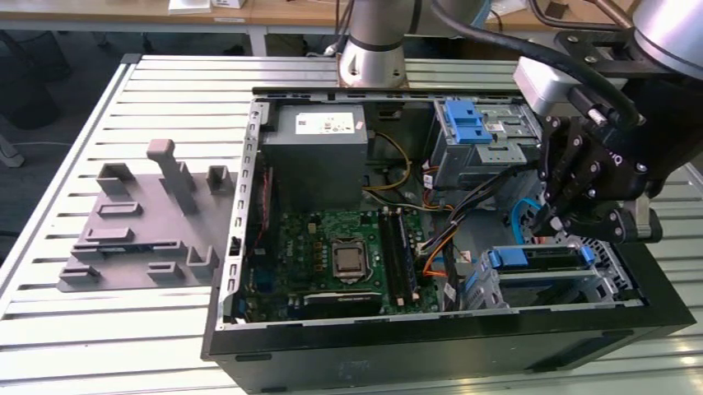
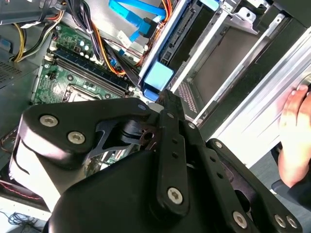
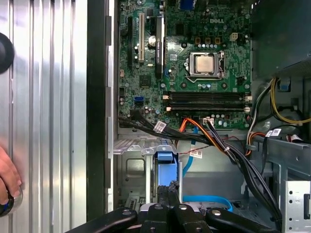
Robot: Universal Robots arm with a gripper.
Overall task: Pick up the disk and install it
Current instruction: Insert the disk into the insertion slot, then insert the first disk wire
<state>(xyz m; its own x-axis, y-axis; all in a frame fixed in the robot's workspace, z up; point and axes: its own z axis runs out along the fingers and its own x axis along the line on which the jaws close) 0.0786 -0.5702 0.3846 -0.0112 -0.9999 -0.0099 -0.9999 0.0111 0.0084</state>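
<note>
- Where the slatted metal counter (image 1: 66, 164) carries it, an open computer case (image 1: 439, 346) lies on its side, its green motherboard (image 1: 329, 251) facing up.
- The black gripper (image 1: 565, 218) hangs over the case's corner at the exterior view's right, just above the drive bay (image 1: 598, 284).
- Its jaws look drawn together; whether they pinch anything cannot be told.
- The disk (image 1: 535, 259) sits in that bay on edge, long axis running across the exterior view, blue carrier end toward the motherboard.
- A person's hand (image 2: 296, 136) rests on the counter beside the case.
</note>
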